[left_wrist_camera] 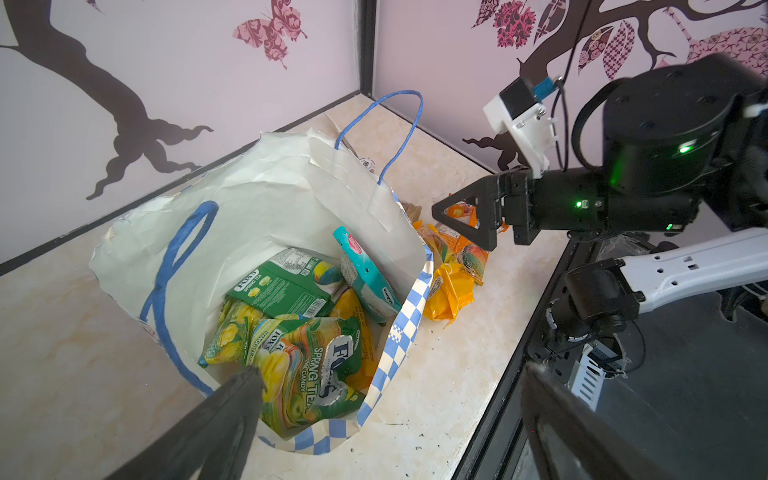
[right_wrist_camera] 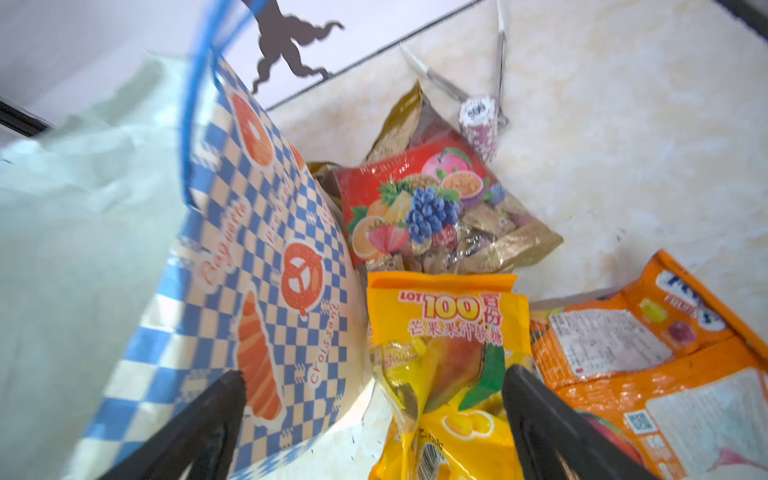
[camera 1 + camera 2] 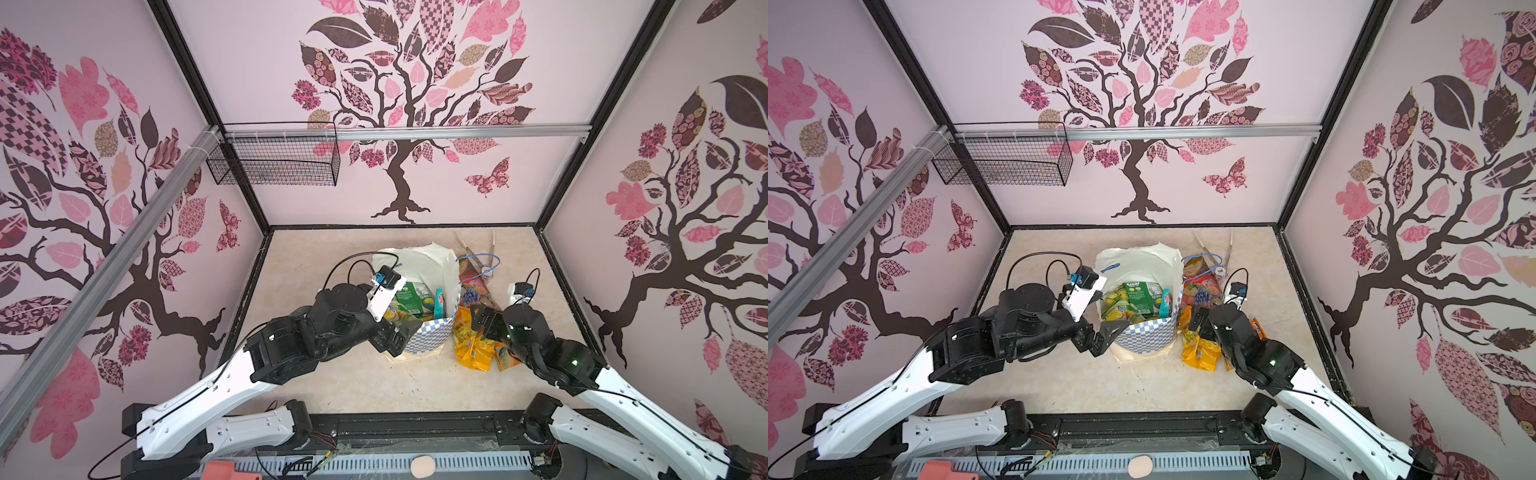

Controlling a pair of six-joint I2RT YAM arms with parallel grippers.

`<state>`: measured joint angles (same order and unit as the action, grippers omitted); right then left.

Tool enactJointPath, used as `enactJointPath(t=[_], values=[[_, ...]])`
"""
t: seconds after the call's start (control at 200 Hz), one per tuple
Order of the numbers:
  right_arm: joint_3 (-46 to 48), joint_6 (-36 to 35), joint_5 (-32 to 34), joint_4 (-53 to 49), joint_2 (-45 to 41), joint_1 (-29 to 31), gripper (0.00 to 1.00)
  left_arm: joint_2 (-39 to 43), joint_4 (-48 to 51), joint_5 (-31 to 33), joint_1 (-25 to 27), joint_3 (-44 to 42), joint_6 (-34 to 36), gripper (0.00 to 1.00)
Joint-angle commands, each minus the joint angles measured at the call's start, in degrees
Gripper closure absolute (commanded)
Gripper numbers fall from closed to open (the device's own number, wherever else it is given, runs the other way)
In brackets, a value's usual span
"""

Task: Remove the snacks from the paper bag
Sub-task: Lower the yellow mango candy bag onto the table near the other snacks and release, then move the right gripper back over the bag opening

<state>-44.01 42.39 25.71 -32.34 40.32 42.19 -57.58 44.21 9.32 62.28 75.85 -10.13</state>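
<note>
1. Since a green packet (image 1: 282, 286), a teal packet (image 1: 365, 278) and a yellow-green packet (image 1: 299, 365) are seen inside the upright bag (image 1: 270, 195), the task is judged part done
2. The left gripper (image 1: 390, 374) is held at the bag's near rim, jaws wide and empty; the mouth lies just ahead of and below them, so this arm is judged the nearer
3. The teal packet is stood on edge against the bag's right wall, its long axis pointing up toward the mouth; the green packet is laid flatter, leaning on the others
4. The right gripper (image 2: 372, 376) is set outside the bag, jaws wide, over a yellow packet (image 2: 440, 332) that is lying on the table (image 3: 353, 382), gripped by nothing
5. A red packet (image 2: 415, 199) and orange packets (image 2: 644, 332) are laid beside it, with tongs (image 2: 498, 62) beyond
6. The table is pale and flat; room inside the bag is judged tight, and its thin paper walls could be caught by a jaw
</note>
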Motion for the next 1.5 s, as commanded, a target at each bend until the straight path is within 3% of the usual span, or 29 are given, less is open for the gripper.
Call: enactJointPath(t=[0.0,0.12,0.245,0.395,0.635,0.98,1.496], values=[[-5.36,-5.09,3.2,-0.18,-1.7,-0.22,0.0,1.37,-0.62,1.94,-0.14,1.21,-0.09,0.02],[-9.7,-9.46,1.74,3.1,-2.0,-0.21,0.0,1.84,-0.31,3.39,-0.14,1.47,0.26,0.02],[-15.35,-15.79,-4.27,5.98,0.92,-0.25,0.0,2.64,0.09,5.14,-0.14,1.59,0.59,0.02],[-23.68,-22.51,-13.85,7.41,8.17,-0.25,0.01,3.32,0.46,6.91,-0.1,1.9,1.07,0.02],[-36.67,-25.78,-28.65,5.35,23.0,-0.2,0.0,4.21,1.49,8.8,-0.13,2.58,0.15,0.02],[-49.88,-26.75,-32.34,-11.71,44.11,-0.27,0.0,7.17,2.78,11.59,-0.14,0.83,-2.6,0.02],[-45.84,-28.02,-34.57,-12.53,60.58,-0.19,0.0,7.62,3.16,11.51,-0.12,0.24,-4.01,0.02]])
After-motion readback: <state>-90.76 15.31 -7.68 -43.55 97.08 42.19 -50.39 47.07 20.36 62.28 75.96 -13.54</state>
